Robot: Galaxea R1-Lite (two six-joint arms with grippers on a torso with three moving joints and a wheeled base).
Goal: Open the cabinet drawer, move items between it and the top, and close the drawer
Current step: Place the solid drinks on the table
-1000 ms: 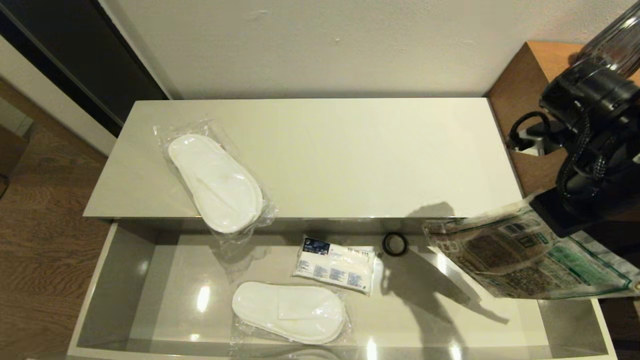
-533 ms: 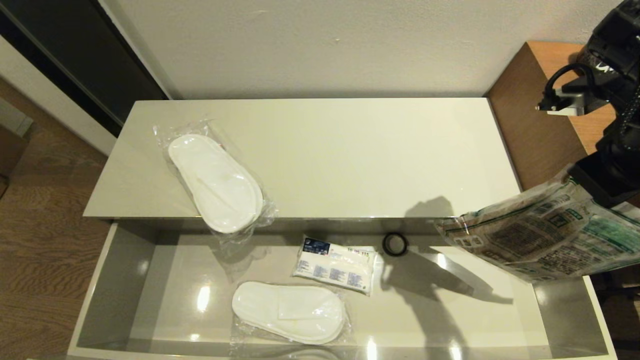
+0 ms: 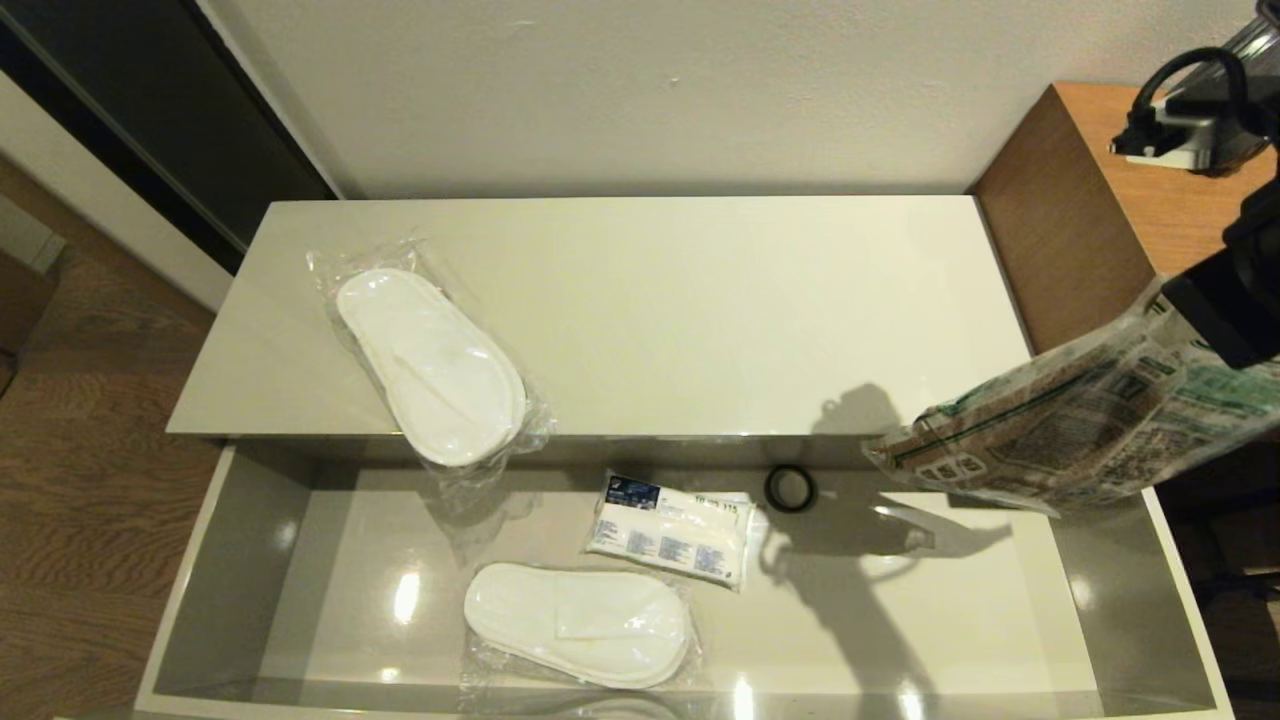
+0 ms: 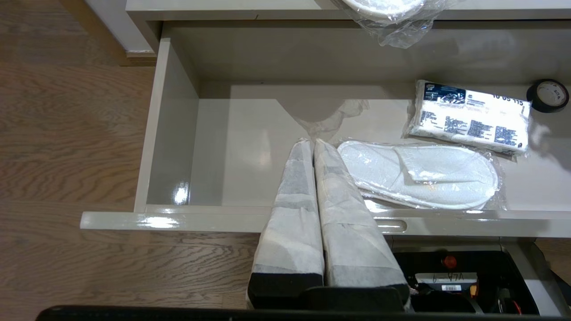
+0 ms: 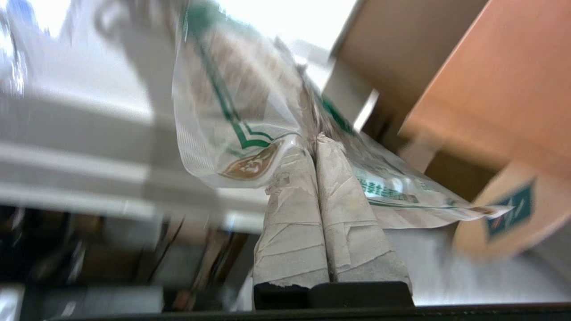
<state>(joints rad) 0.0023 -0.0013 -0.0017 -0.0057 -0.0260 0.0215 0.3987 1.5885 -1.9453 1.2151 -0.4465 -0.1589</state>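
Now the right gripper (image 5: 316,141) is clamped on one edge of the grain bag (image 3: 1070,430), held in the air over the right end of the open cabinet drawer (image 3: 230,560). The bag looks soft, saggy and slick, so a pinch on the sealed edge suits it. Against a second ago, it hangs higher and further right. The left gripper (image 4: 313,143), pressed together and empty, hovers at the drawer's front

A bedroom or hotel room.
Wood floor (image 3: 70,420), glossy cabinet (image 3: 650,300), sealed slippers (image 3: 432,365), wooden side cube (image 3: 1090,220).
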